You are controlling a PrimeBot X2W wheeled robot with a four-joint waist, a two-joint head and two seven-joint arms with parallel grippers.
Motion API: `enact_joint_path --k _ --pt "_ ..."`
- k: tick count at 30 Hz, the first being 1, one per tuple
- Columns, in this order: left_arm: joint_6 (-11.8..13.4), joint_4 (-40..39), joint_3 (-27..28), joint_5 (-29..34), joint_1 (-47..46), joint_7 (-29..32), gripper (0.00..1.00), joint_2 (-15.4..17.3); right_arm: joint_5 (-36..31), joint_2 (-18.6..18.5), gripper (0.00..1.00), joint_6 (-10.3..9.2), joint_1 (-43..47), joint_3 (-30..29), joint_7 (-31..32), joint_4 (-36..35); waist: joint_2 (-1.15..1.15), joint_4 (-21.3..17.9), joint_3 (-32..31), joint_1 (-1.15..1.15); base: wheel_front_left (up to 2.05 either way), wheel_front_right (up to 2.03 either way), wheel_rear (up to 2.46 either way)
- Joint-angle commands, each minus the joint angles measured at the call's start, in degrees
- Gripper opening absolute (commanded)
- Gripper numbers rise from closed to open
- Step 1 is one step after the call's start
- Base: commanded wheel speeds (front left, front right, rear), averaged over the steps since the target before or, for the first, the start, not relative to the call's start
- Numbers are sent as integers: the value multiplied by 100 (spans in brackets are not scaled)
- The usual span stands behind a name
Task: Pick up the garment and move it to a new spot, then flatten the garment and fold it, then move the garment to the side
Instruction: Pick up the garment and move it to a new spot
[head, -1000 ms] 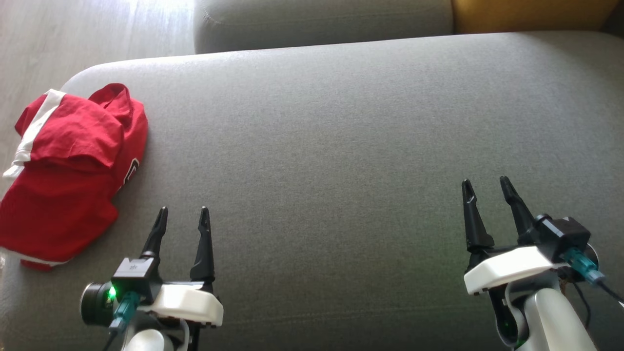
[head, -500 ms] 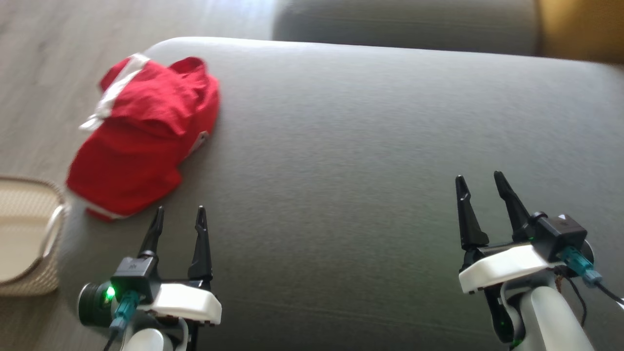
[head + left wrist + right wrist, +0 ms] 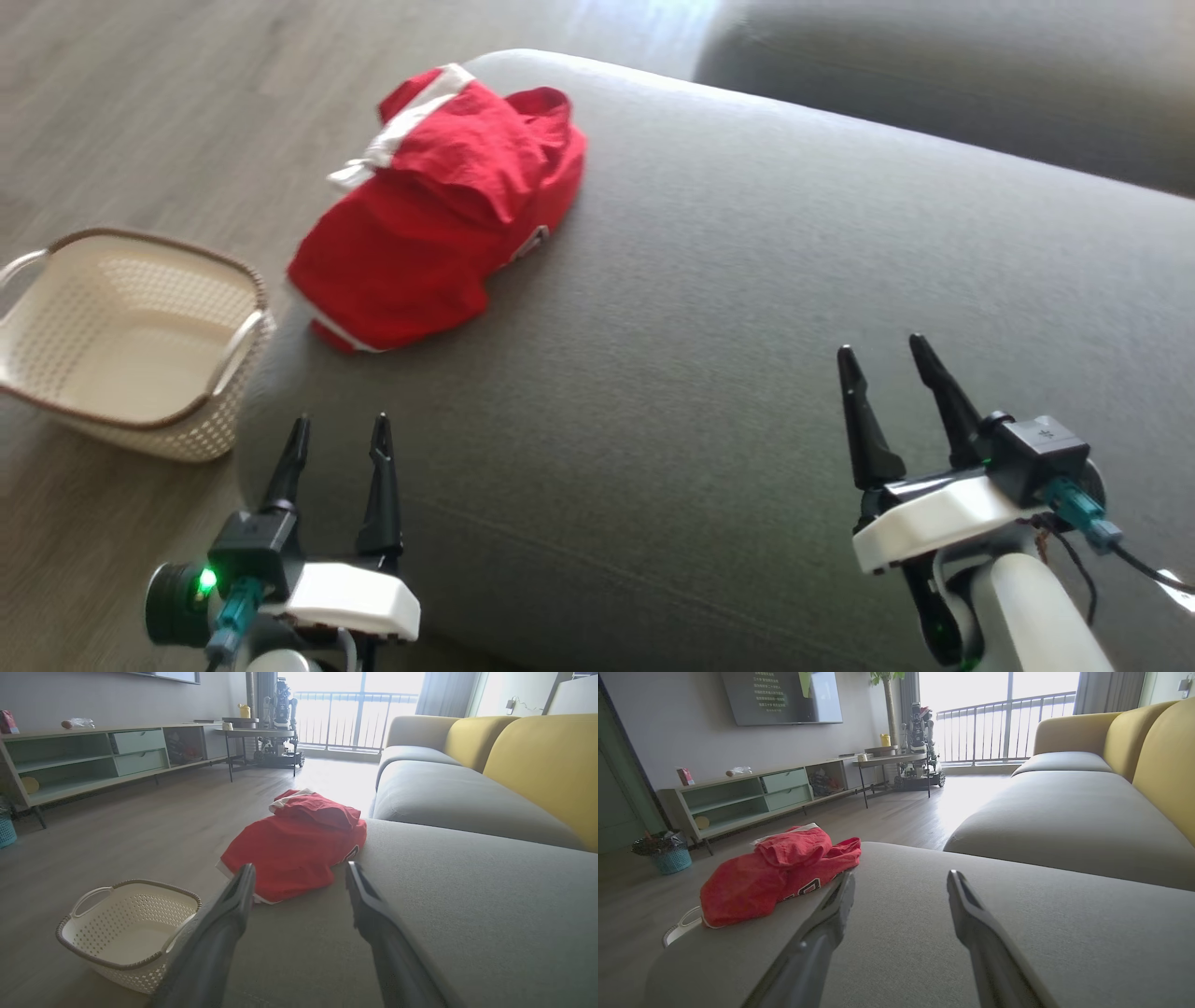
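"On the sofa seat, beside the basket, where was the garment?"

"The red garment lay bunched at the seat's left end, with the basket on the floor just beside it. Long axis: hem nearest me, white-trimmed end pointing away."

"And your grippers?"

"Both wide, holding nothing. My left gripper hovered near the hem. My right gripper was well apart, over bare cushion. Judged reason: open in readiness, pick-up not yet begun."

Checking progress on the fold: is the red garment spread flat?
No. The red garment lies as a lumpy, layered bundle at the corner of the sofa cushion.
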Motion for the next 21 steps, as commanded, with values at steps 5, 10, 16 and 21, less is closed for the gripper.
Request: enact_joint_path --k 5,10,16,21 --pt "-31 -223 261 74 -122 -70 100 -11 40 -48 100 -1 -47 220 -55 -142 0 231 -57 0 0 0 0" --pt "-44 -217 284 62 -97 -70 100 -11 36 -48 100 -1 -72 239 -55 -121 0 253 -47 0 0 0 0" --pt "-57 -220 402 7 -126 -70 100 -11 28 -48 100 -1 -108 271 -55 -108 0 142 13 0 0 0 0" --pt "-145 -366 584 -85 -228 -70 100 4 -40 -48 100 -1 -238 350 -55 -150 0 -79 241 0 0 0 0"
